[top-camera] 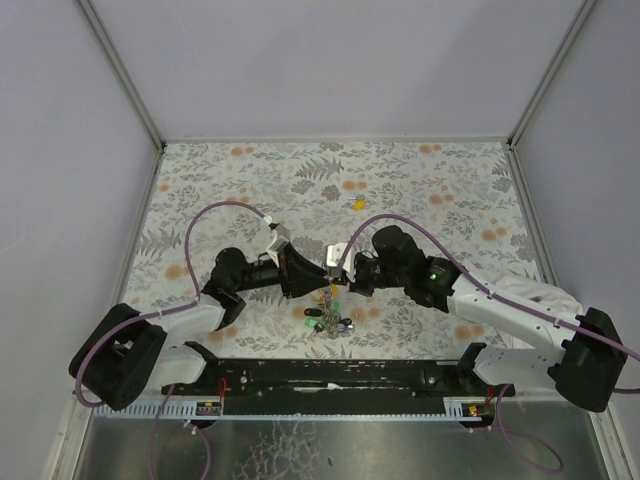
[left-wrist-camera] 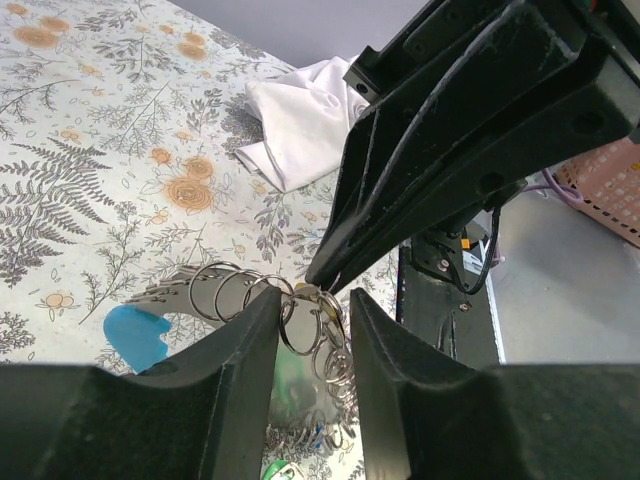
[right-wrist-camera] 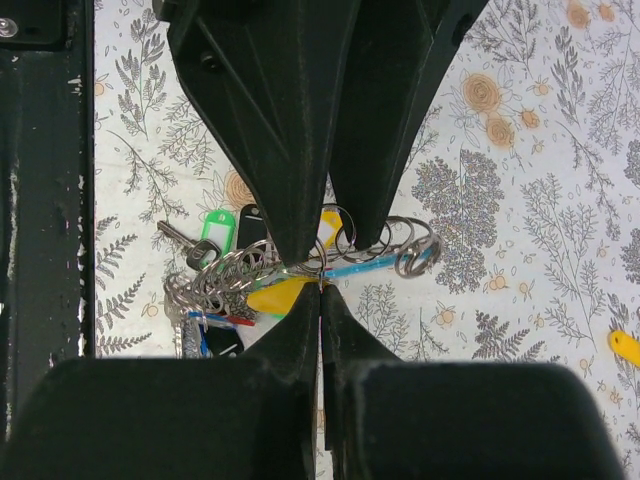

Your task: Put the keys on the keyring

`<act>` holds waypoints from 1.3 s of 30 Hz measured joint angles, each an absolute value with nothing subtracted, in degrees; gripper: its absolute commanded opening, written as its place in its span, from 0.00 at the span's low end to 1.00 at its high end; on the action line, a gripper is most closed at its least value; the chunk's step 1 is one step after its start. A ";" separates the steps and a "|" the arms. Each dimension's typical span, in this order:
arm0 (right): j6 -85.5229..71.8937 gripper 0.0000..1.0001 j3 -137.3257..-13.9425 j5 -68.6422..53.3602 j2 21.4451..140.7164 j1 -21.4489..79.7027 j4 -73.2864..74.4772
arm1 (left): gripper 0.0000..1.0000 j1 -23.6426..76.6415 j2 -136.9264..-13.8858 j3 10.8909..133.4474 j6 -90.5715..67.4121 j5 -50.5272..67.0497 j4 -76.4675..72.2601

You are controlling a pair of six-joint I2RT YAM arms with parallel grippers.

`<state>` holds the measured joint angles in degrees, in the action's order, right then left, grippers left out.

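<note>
At the center of the top view, well above the flowered tabletop [top-camera: 420,190], the left fingers [left-wrist-camera: 255,340] are closing on the keyring [left-wrist-camera: 300,325], the closed right fingers [right-wrist-camera: 300,320] pinching its edge.

Even, soft light w/ faint shadows; near jaws look blurred, maybe defocused.

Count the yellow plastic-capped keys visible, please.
3. One yellow-capped key lies alone farther out on the table; a second and a third sit in the cluster. Others may be hidden.
</note>
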<state>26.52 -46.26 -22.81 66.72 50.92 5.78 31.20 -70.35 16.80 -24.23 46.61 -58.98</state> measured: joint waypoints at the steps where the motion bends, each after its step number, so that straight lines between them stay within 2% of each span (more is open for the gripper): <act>1: 26.52 0.00 -46.48 -22.59 67.02 51.00 5.98 | 0.31 31.27 -70.52 17.08 -24.21 46.72 -58.54; 3: 26.52 0.00 -46.92 -22.31 67.42 51.09 6.37 | 0.26 31.57 -70.78 17.56 -24.14 46.78 -57.67; 7: 26.50 0.00 -47.27 -21.87 67.61 51.37 7.14 | 0.02 31.86 -71.42 18.44 -23.79 46.98 -55.96; 8: 26.50 0.00 -47.35 -21.65 67.61 51.40 7.40 | 0.00 31.88 -71.50 18.59 -23.77 47.13 -55.72; 20: 26.50 0.00 -45.54 -20.58 64.99 51.70 5.78 | 0.00 32.73 -69.38 17.39 -24.80 43.29 -56.31; 39: 25.30 0.00 -37.41 -14.00 65.32 56.42 -9.93 | 0.00 33.10 -71.22 7.66 -41.04 29.52 -72.77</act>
